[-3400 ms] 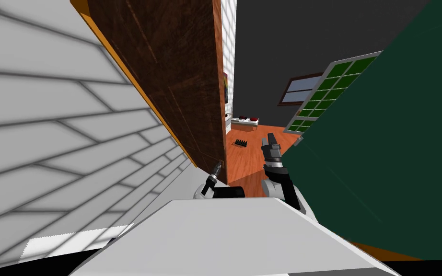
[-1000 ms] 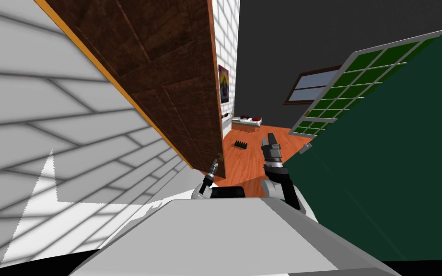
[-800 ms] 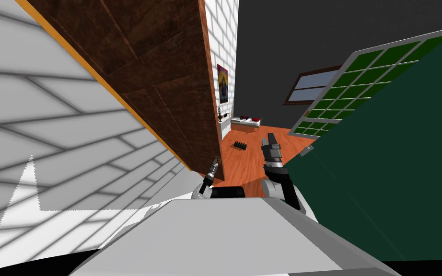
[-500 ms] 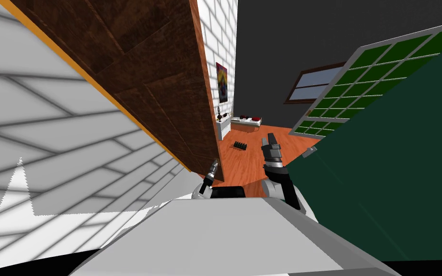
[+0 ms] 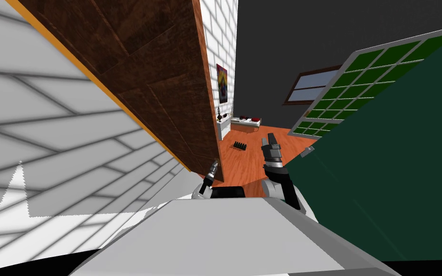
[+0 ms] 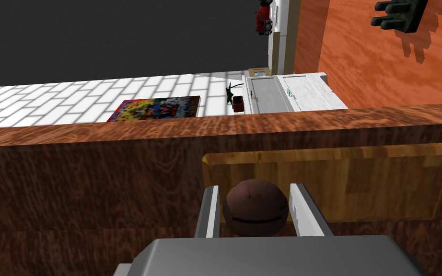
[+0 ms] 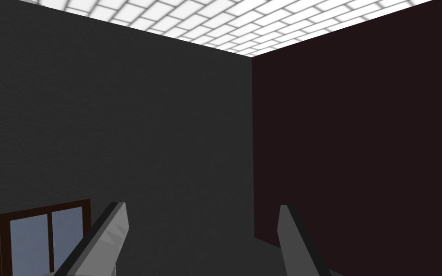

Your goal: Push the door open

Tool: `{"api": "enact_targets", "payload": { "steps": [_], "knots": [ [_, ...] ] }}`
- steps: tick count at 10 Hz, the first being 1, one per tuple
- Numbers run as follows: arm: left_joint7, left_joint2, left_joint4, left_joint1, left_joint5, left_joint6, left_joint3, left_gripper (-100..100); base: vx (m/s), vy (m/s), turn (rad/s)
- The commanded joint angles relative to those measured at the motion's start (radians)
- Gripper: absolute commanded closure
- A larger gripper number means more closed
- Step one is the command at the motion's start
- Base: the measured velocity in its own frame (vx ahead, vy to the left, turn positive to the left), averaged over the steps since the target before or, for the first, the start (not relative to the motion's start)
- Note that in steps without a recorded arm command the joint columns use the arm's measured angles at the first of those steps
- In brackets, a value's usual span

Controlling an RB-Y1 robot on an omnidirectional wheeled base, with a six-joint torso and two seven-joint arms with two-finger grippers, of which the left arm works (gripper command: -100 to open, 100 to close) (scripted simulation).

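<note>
The dark brown wooden door [image 5: 167, 86] stands swung open to my left, its free edge [image 5: 209, 105] facing the room beyond. In the left wrist view a round brown door knob [image 6: 255, 207] sits on a lighter wooden plate [image 6: 359, 182] near that edge. My left gripper [image 6: 254, 189] is shut on the knob, one finger pressing each side. The head view shows the same left gripper [image 5: 214, 165] at the door's lower edge. My right gripper [image 5: 269, 141] hangs open in the doorway, with nothing between its fingers [image 7: 114, 225].
A white brick wall [image 5: 47, 143] and an orange door frame [image 5: 95, 81] run along my left. A dark green wall [image 5: 383, 167] stands close on my right. Ahead lies orange wooden floor [image 5: 249, 163] with a small dark toothed object [image 5: 240, 143] and a low white cabinet [image 5: 245, 122].
Over the last seconds the door has swung further open, baring more white brick wall and a picture beyond its edge. In the last half second almost nothing moved.
</note>
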Motion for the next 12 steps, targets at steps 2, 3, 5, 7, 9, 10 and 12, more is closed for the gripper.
{"api": "enact_targets", "payload": {
  "steps": [2,3,5,7,9,10,12],
  "knots": [
    [-0.001,0.007,0.002,-0.001,0.002,0.001,0.031,100,0.108,-0.067,-0.002],
    [-0.002,0.009,0.003,-0.001,0.003,0.001,0.045,100,0.155,-0.102,0.017],
    [-0.003,0.013,0.005,-0.002,0.005,0.002,0.069,100,0.107,-0.078,-0.002],
    [-0.004,0.016,0.006,-0.002,0.007,0.003,0.096,100,0.134,-0.081,0.002],
    [-0.005,0.019,0.008,-0.003,0.009,0.004,0.116,100,0.131,-0.065,0.011],
    [-0.005,0.020,0.008,-0.003,0.009,0.004,0.127,100,0.091,-0.058,0.003],
    [-0.006,0.021,0.010,-0.004,0.011,0.005,0.149,100,0.088,-0.063,0.003]
  ]
}}
